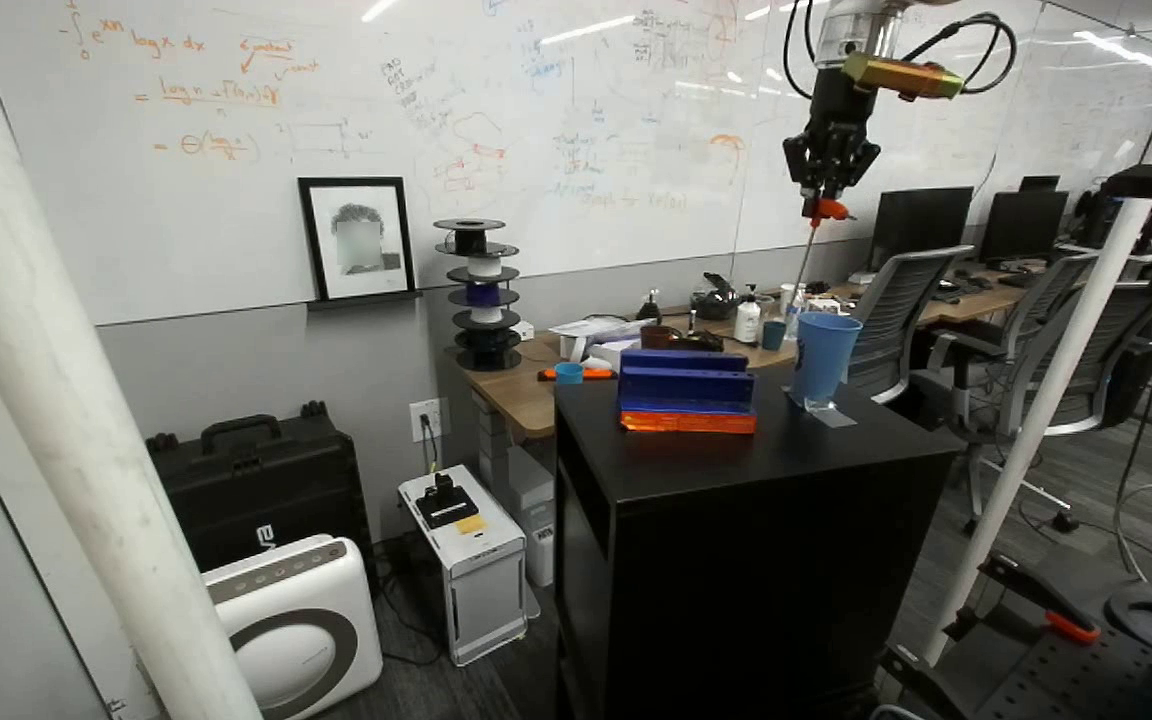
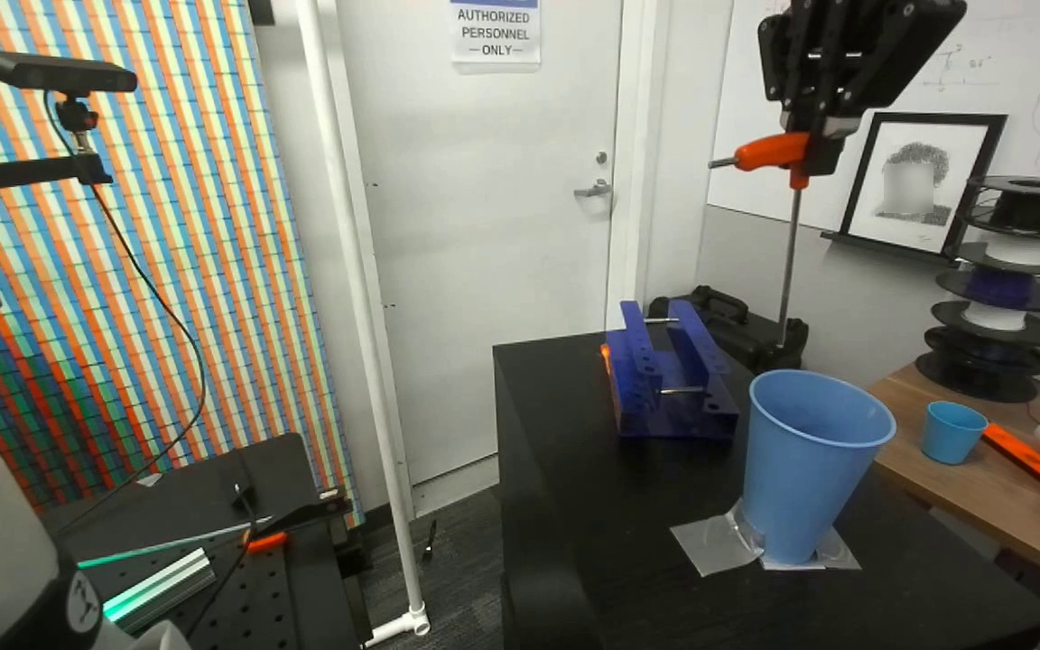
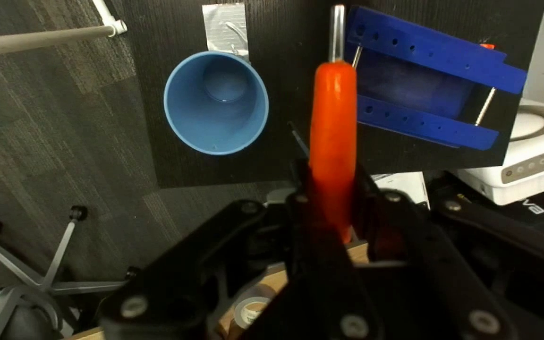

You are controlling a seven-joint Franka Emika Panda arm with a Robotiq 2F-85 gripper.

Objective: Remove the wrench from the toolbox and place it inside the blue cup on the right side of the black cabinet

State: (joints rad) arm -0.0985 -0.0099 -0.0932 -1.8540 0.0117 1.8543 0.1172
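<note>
Held wrench (image 2: 766, 153) pinched in claw (image 2: 812, 147), not yet over cup (image 2: 800, 483) near corner of cabinet (image 1: 756, 570); probably wanted centring, straightening, then lowering.

It's a lab with plenty of office in it: equations (image 1: 206, 95) scrawled on a whiteboard (image 1: 556, 220), wheeled chairs (image 1: 888, 328) lined up near monitors (image 1: 921, 230), spools (image 1: 484, 295) stacked high on a desk (image 1: 526, 393), a camera (image 2: 60, 72) perched on a mount (image 2: 78, 116), and look, the door (image 2: 484, 235) carries a sign (image 2: 496, 32), "Authorized Personnel Only"!
</note>
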